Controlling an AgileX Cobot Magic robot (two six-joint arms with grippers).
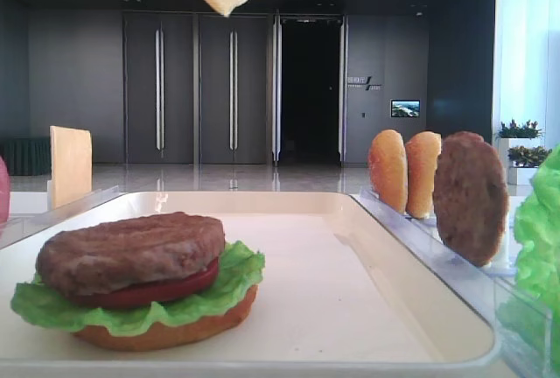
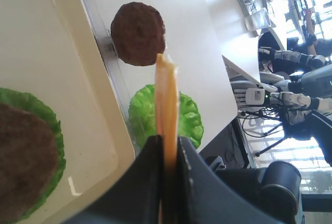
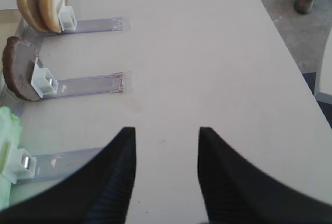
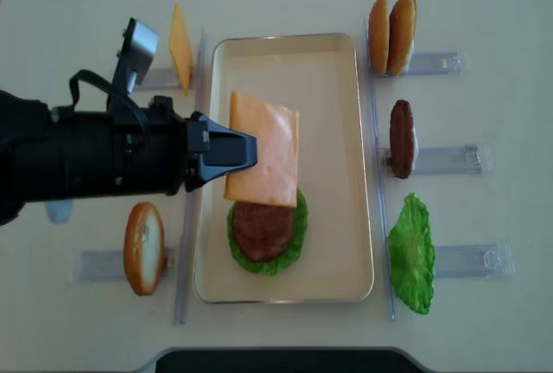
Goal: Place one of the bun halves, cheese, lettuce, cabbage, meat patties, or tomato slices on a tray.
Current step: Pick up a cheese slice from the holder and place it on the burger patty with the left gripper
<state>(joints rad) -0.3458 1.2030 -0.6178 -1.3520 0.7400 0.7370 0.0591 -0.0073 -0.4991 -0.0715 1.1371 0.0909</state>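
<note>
Behind the counter (image 4: 484,10) a dark hall with tall doors is showing. On the counter the tray (image 4: 333,62) is lying, and I am seeing in it a stack: bun half (image 1: 166,330), lettuce (image 1: 131,304), tomato slice (image 1: 153,290), meat patty (image 1: 131,251) on top. My left end effector (image 4: 251,153) is pinching the cheese (image 4: 263,161) by one edge, closed tight on it, holding it in the air above the tray, partly over the stack. My right end effector (image 3: 166,172) is hovering over bare counter with its jaws standing apart, holding nothing.
</note>
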